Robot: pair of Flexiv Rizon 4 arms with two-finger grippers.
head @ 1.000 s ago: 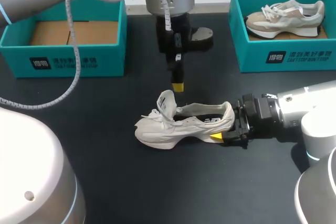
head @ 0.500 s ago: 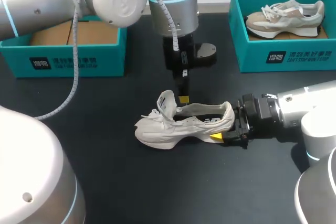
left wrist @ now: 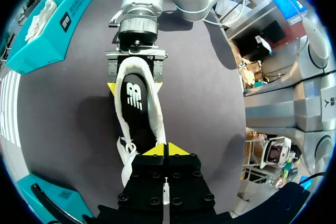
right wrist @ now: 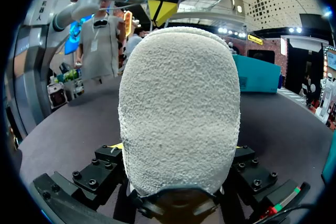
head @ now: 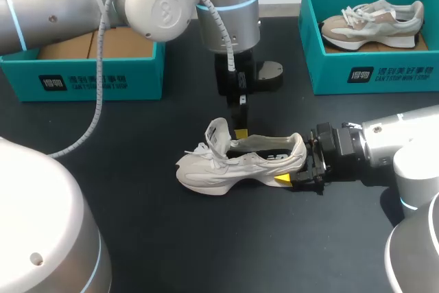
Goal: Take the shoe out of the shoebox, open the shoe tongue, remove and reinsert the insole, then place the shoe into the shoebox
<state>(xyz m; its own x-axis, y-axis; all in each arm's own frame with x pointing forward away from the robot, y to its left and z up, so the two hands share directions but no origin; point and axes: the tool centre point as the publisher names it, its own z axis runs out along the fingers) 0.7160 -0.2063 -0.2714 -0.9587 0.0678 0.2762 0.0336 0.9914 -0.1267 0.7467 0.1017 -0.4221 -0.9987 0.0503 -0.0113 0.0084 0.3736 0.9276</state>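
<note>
In the head view, a white shoe [head: 236, 161] is seen sitting upright in the middle of the dark counter [head: 171, 238], toe towards the left arm's side and its tongue [head: 218, 134] lifted. The left end effector [head: 240, 132] is held straight down at the shoe's opening, just beside the tongue. The heel is clamped by the right end effector [head: 296, 167], one yellow tip showing against the heel's near side. A teal left shoebox [head: 96, 77] is set at the far left with its brown cardboard floor showing. A teal right shoebox [head: 370, 73] at the far right is occupied by a second shoe [head: 374, 22], beige and white.

In the left wrist view, the left end effector [left wrist: 166, 149] is seen with its yellow tips pressed together, and nothing is made out between them. They are placed over the rim of the shoe [left wrist: 157, 114], whose black insole [left wrist: 134, 95] is laid bare ahead. The heel beyond is held from both sides by the right end effector [left wrist: 135, 80].

In the right wrist view, most of the field is filled by the shoe's [right wrist: 178, 114] textured heel, which is gripped between the right arm's own fingers. The left end effector [right wrist: 160, 9] is seen above the shoe's far end.
</note>
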